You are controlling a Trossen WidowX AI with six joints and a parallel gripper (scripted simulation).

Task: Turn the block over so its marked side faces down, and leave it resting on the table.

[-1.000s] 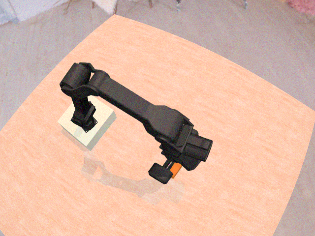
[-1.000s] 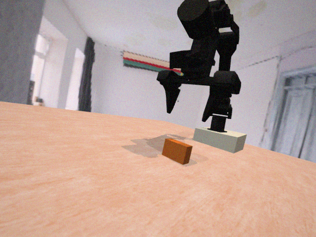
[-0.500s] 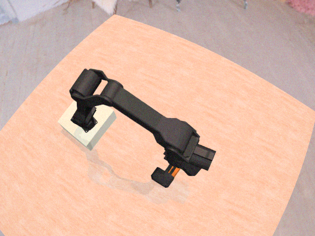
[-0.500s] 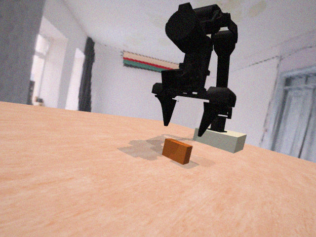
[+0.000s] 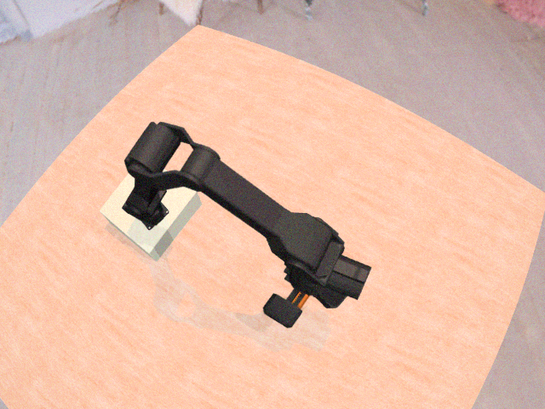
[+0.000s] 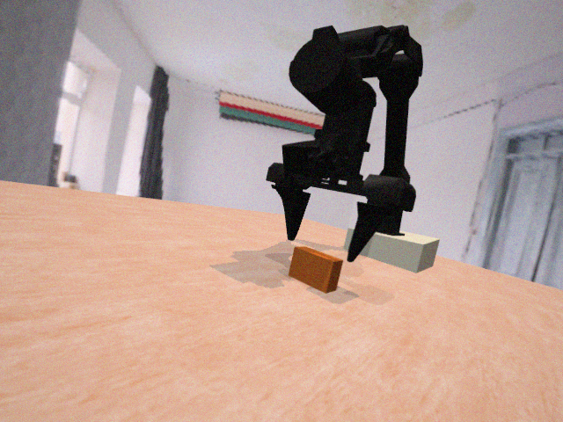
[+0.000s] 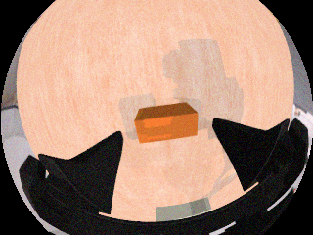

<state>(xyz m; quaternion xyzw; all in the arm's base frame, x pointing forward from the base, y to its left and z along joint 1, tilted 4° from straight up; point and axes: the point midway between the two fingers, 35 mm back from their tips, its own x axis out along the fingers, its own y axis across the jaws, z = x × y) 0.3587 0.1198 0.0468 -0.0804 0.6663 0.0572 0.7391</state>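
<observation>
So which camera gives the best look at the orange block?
The wrist view: the whole block shows, resting on the table. The exterior view shows it smaller; in the top view only an orange sliver shows beneath the arm.

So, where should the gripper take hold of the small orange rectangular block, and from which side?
Probably from above, across the narrow width: the small orange rectangular block lies flat on the peach wooden table, its two long side faces free. The open black gripper hangs over it, one finger on each side, holding nothing.
</observation>
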